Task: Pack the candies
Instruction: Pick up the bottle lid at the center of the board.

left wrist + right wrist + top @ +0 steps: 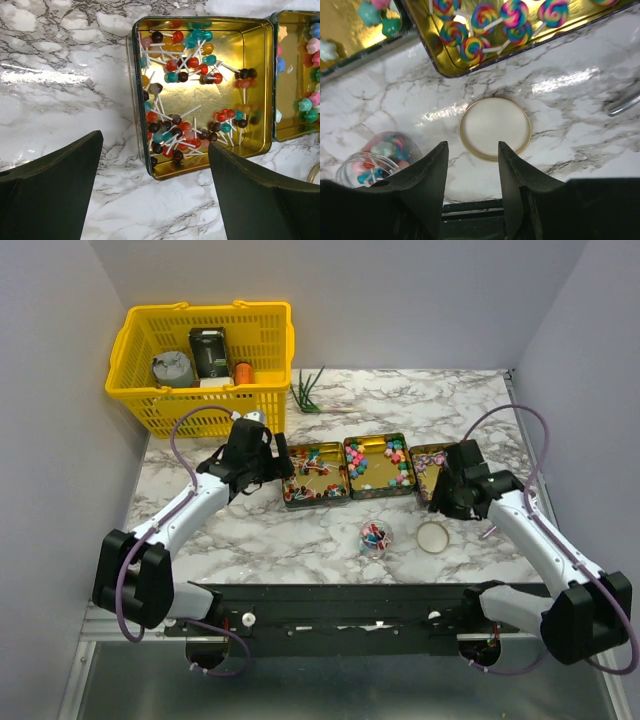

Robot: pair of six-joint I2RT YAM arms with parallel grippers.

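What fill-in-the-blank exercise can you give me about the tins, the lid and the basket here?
The basket at the back is ____.
____ gold tins stand in a row.
The round lid lies to the clear jar's ____.
The left claw is wide ____.
Missing words: yellow, three, right, open.
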